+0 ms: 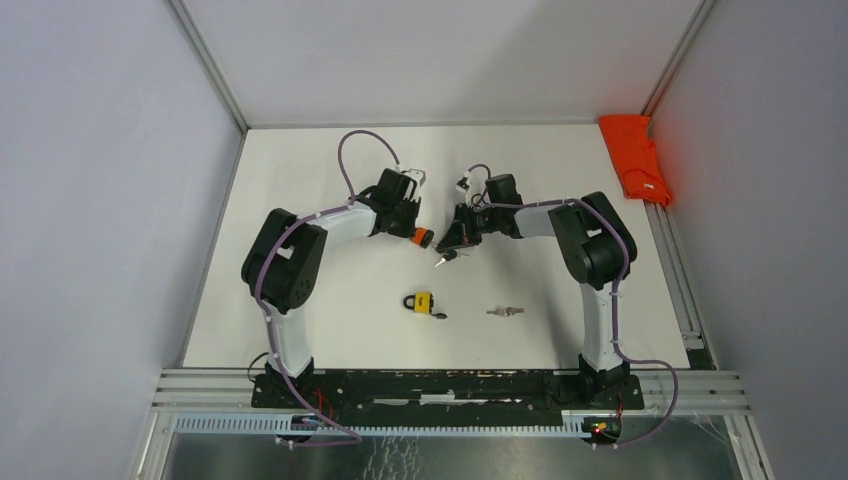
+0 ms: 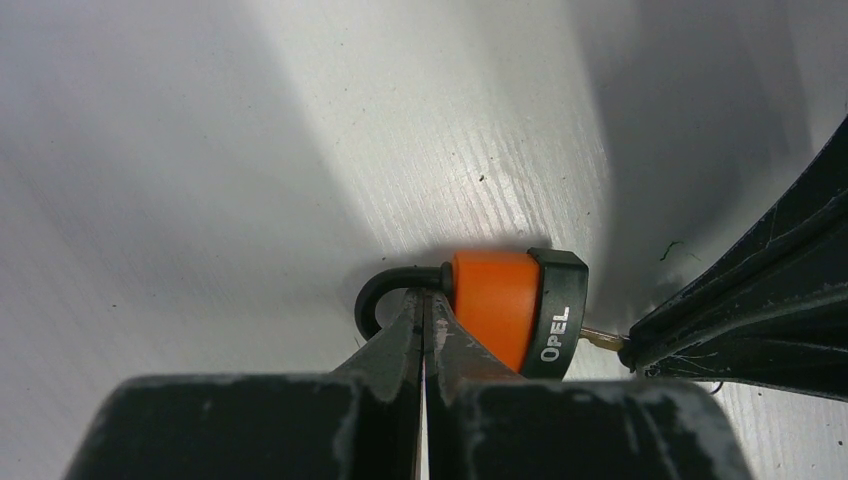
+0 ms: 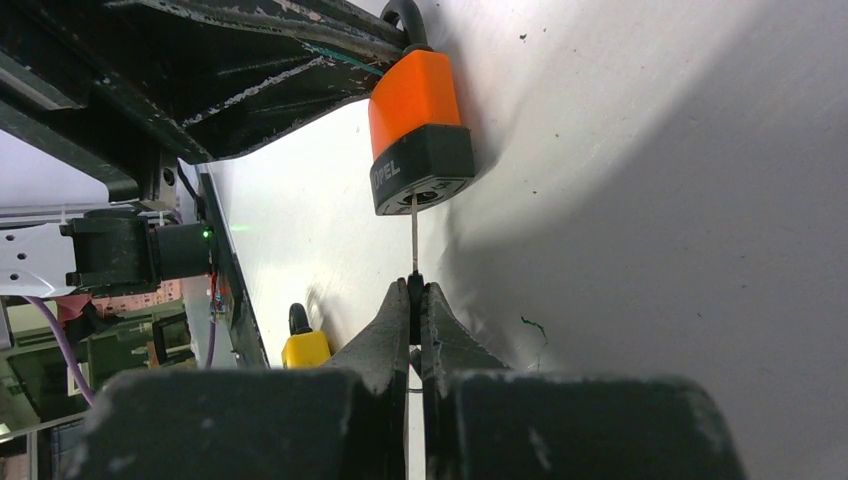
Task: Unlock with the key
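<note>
An orange padlock point(image 1: 421, 237) with a black base marked OPEL point(image 2: 495, 305) lies on its side low over the white table. My left gripper point(image 2: 424, 300) is shut on its black shackle point(image 2: 385, 290). My right gripper point(image 3: 415, 290) is shut on the black head of the key. The key's thin blade point(image 3: 414, 235) runs straight into the keyhole in the padlock's base point(image 3: 415, 110). In the left wrist view the blade point(image 2: 600, 337) shows between the padlock and the right gripper's fingers point(image 2: 760, 300). In the top view the two grippers face each other, left gripper point(image 1: 410, 228) and right gripper point(image 1: 455, 238).
A yellow padlock point(image 1: 421, 302) lies nearer the arm bases, also in the right wrist view as the yellow padlock point(image 3: 305, 348). Loose keys point(image 1: 506, 312) lie to its right. An orange cloth point(image 1: 636, 157) sits at the back right edge. A small key point(image 1: 441, 260) hangs under the right gripper.
</note>
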You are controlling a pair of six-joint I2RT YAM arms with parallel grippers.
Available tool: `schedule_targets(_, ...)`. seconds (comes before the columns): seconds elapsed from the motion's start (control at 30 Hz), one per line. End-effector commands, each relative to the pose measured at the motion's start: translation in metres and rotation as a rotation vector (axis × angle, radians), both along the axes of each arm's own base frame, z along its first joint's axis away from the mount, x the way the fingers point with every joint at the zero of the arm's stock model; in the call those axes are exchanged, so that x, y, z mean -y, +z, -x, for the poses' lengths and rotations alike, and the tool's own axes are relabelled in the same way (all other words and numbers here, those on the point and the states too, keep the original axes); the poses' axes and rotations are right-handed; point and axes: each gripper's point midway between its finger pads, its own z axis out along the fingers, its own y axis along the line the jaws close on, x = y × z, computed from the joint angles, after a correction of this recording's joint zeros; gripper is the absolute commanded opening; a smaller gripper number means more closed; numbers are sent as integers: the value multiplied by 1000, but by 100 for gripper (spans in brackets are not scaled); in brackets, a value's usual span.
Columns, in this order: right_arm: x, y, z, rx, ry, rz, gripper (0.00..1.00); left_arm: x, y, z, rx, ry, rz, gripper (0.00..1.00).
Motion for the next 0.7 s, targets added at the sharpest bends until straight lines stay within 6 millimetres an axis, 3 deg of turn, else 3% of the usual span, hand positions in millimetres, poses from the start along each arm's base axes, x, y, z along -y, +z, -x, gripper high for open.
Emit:
schedule_targets(0.0, -7, 8, -18, 78, 2, -15, 0, 18, -6, 32, -59, -121, 24, 2)
schedule_targets(0.47, -11, -2, -25, -4, -13, -23, 0, 32, -5, 37, -41, -183, 53, 2)
schedule_targets(0.67, -11, -2, -25, -9, -32, -36, 0, 48, 1, 43, -22, -241, 70, 2)
